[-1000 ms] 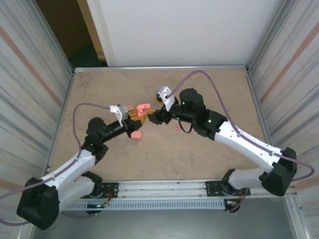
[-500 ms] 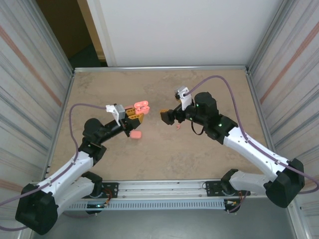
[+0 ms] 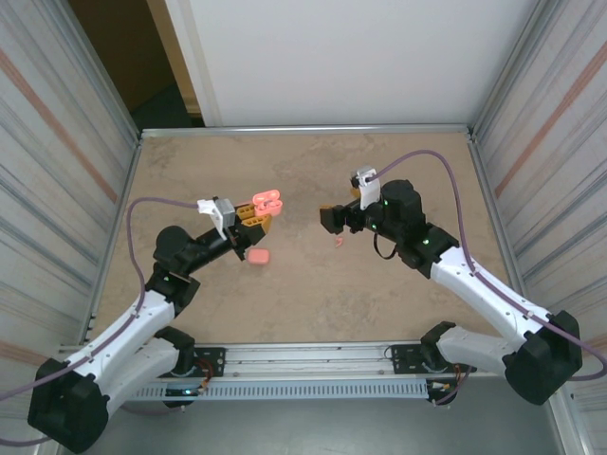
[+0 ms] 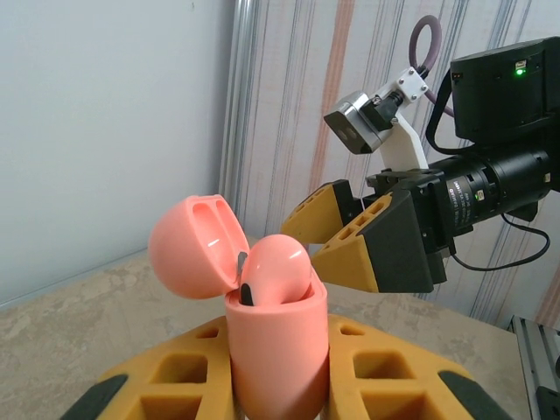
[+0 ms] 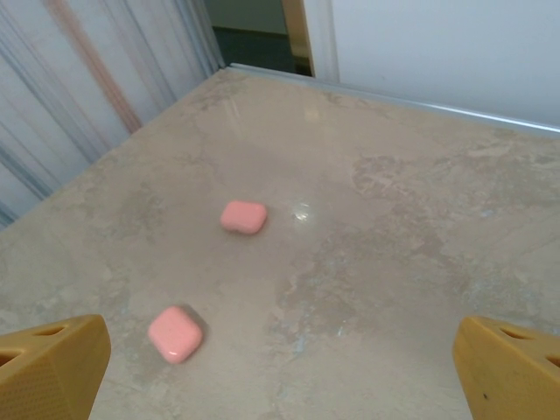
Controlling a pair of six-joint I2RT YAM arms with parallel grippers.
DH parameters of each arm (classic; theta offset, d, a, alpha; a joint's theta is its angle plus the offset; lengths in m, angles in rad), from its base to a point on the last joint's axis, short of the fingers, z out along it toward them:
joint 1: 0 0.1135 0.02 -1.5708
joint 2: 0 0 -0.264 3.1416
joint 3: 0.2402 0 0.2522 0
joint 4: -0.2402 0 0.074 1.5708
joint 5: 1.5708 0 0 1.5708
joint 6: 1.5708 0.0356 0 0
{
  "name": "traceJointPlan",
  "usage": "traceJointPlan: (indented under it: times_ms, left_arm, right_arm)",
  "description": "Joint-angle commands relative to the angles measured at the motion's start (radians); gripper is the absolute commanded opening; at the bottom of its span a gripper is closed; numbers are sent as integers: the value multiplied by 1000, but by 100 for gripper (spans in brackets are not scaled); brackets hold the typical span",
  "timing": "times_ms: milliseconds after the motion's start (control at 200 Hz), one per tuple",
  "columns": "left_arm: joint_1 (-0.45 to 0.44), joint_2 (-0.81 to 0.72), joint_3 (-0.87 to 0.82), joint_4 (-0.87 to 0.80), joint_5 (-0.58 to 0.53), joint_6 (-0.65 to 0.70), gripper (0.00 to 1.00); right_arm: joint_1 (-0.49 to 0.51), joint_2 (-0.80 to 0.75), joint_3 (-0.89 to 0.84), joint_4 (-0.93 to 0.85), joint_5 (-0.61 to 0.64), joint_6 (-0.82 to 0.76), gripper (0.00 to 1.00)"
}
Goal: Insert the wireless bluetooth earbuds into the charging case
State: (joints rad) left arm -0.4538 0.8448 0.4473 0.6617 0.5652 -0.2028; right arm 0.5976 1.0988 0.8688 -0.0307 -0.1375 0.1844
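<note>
- The left claw [image 3: 258, 218] is clamped on an open pink case [image 4: 278, 350] and holds it upright off the table [image 3: 313, 303].
- The case lid [image 4: 197, 245] is swung back to the left on its hinge.
- A rounded pink piece [image 4: 278, 267] sits in the mouth of the case. It looks like an earbud seated there, though the angle leaves that unsure.
- The right claw [image 4: 337, 229] has its fingers wide apart and grips nothing. It is level with the case and near it, but not touching.
- A tiny pink earbud [image 3: 337, 243] lies loose on the table just below the right claw, between the two arms.
- Two closed pink boxes [image 5: 243, 216] lie flat on the table, apart from each other. In the top view one of them [image 3: 258, 256] lies just beside the left arm.
</note>
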Motion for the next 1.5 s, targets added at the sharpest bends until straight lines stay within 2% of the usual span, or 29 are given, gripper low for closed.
traceJointPlan:
  times_ms: [0, 195, 406, 727, 867, 972, 1112, 1498]
  left_arm:
    - [-5, -24, 34, 3, -15, 27, 0]
    - [-5, -43, 38, -11, -17, 34, 0]
    - [-5, -65, 40, -39, -20, 46, 0]
    - [-5, -97, 39, -81, -29, 64, 0]
    - [-5, -107, 35, -95, -35, 69, 0]
    - [-5, -110, 29, -96, -40, 69, 0]
    - [-5, -112, 28, -100, -44, 71, 0]
    - [-5, -122, 26, -115, -46, 75, 0]
  right_arm:
    - [-22, -6, -22, 7, 22, 59, 99]
    - [-92, 0, -68, 58, 16, 172, 99]
    - [-162, 60, -23, -52, -14, 279, 99]
    - [-171, 142, 30, -178, -1, 300, 99]
    - [-170, 189, 55, -222, -13, 288, 92]
    - [-161, 232, 81, -262, -12, 285, 90]
    - [-151, 295, 120, -316, -6, 280, 82]
    - [-119, 437, 207, -381, 13, 295, 75]
